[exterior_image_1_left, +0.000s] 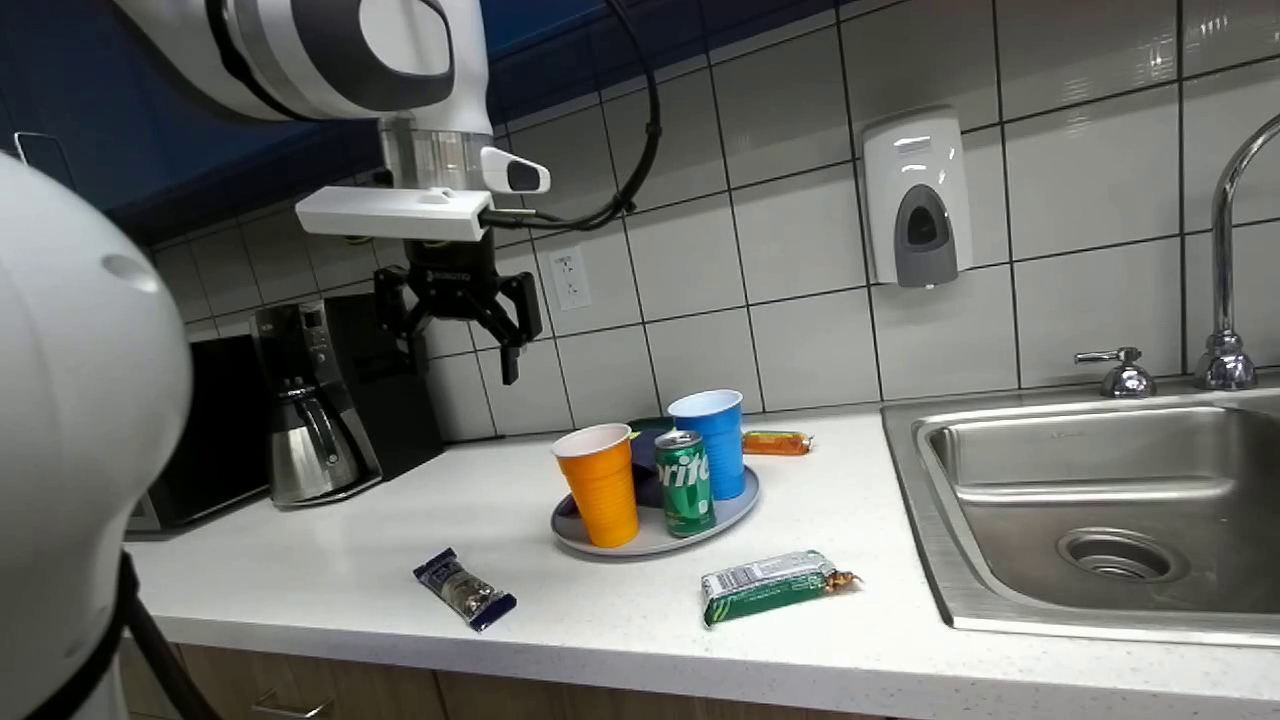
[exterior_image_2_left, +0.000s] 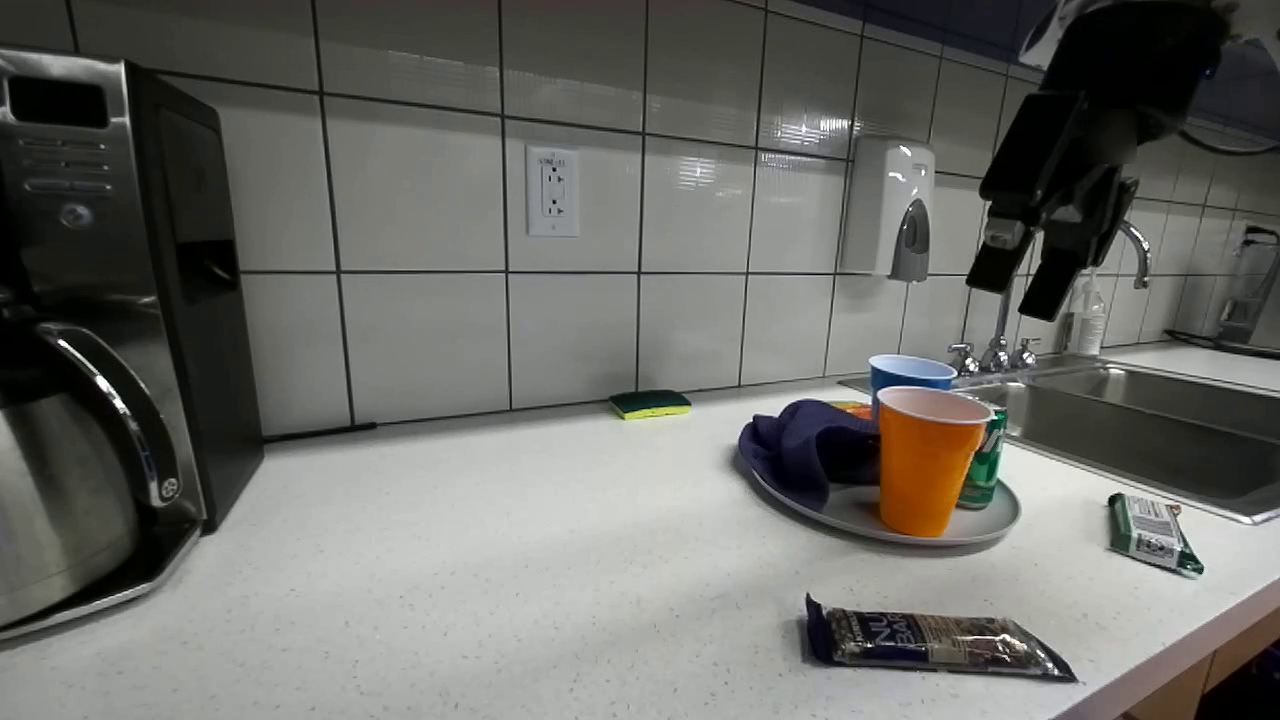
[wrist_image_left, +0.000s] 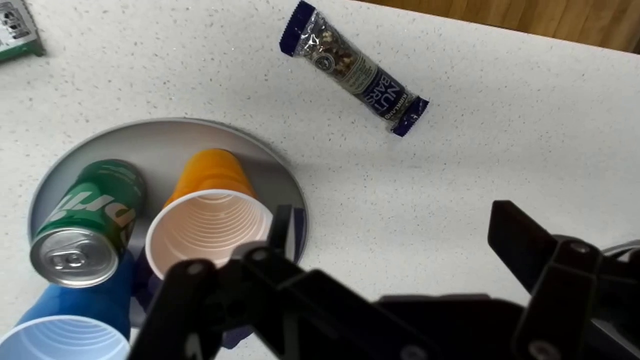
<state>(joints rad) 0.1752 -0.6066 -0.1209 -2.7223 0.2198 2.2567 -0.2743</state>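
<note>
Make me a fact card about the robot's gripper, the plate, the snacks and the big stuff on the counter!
Gripper: open, holding nothing, up above the counter
Plate: gray, round
On the plate: orange cup, Sprite can, blue cup, all upright; crumpled dark cloth
Snacks off the plate: nut bar, green packet, orange packet
Big stuff: coffee maker, sink
</note>
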